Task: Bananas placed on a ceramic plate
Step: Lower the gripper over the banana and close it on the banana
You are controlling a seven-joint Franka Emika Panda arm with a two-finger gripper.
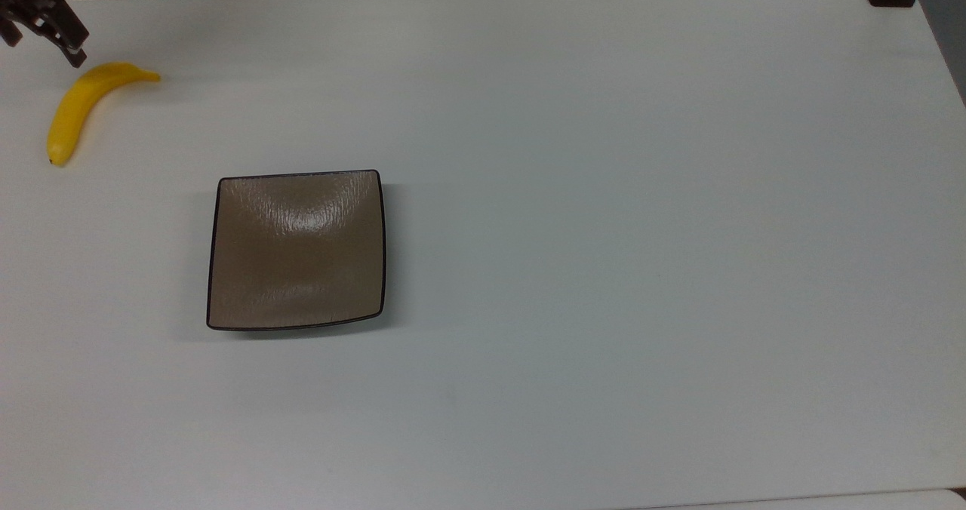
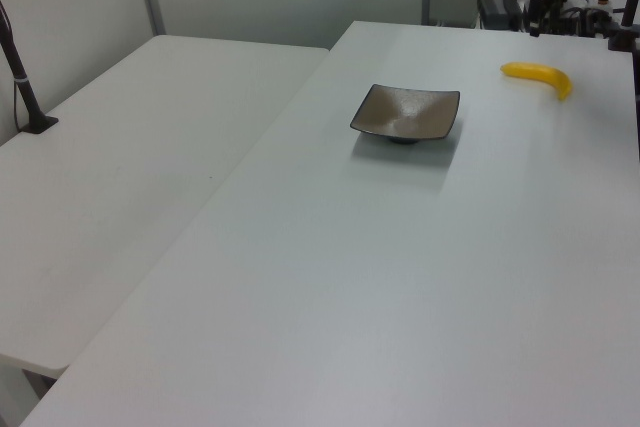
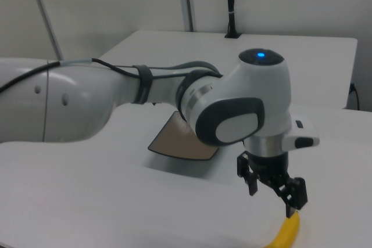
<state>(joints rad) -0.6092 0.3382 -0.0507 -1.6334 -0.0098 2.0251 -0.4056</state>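
While our pincer [image 3: 273, 193] hangs above the white table [image 1: 604, 193] with its two dark fingers [image 3: 293, 194] spread apart and nothing between them, we hold no load. Just below the fingertips in the right view lies the banana [image 3: 285, 233], resting on the table; in the top view it curves just beside our pincer [image 1: 41, 38], toward the top view's lower right. Well apart from our pincer sits the square brown plate [image 1: 296, 250], bare, beyond the banana [image 1: 81, 106].
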